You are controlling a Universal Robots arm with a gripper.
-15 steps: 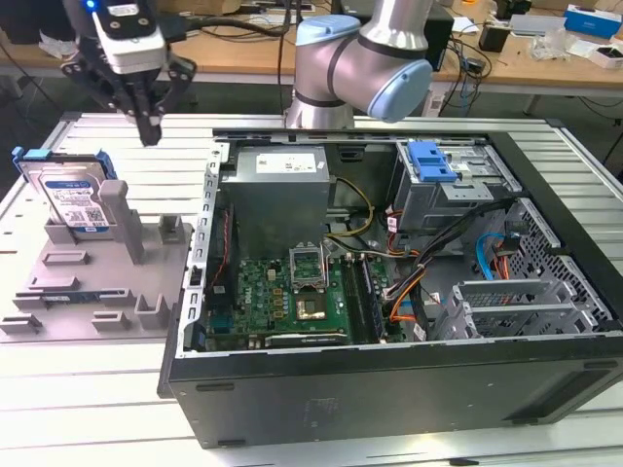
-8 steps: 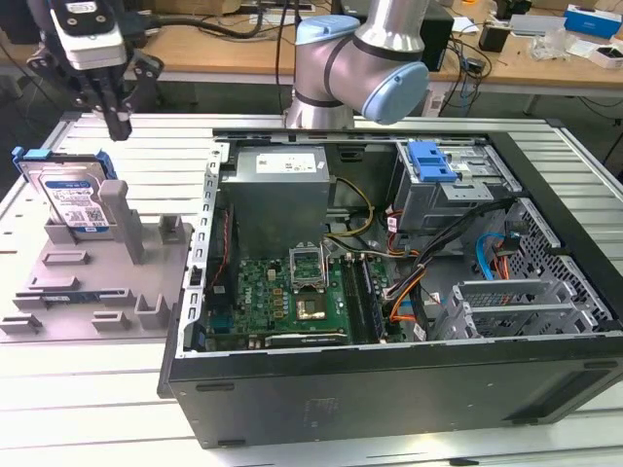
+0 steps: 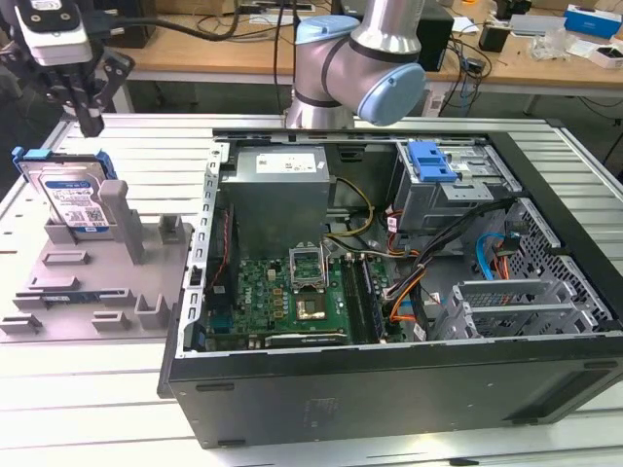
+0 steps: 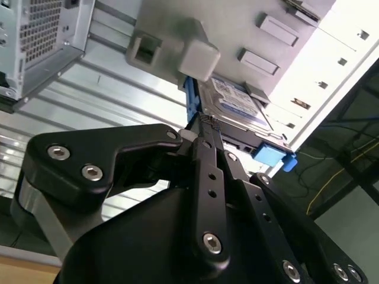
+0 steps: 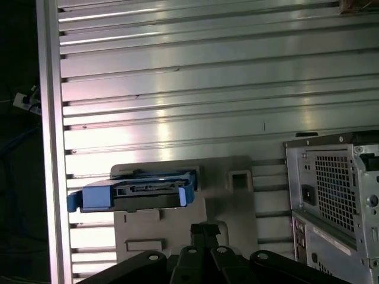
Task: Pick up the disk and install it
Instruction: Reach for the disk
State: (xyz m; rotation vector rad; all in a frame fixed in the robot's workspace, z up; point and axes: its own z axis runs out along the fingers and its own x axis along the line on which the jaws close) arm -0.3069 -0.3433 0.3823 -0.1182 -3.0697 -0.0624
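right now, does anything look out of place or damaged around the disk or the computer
Nothing stands out. The disk leans in its grey holder at the exterior view's left, which looks deliberate. The open computer case lies on its side, nothing visibly broken. The claw hangs above the disk, apart from it.

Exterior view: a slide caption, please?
Gripper near the disk, which stands in a grey holder beside the open computer case.

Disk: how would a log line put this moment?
disk: upright in gray holder | fingers: shut, above disk, apart | case: open
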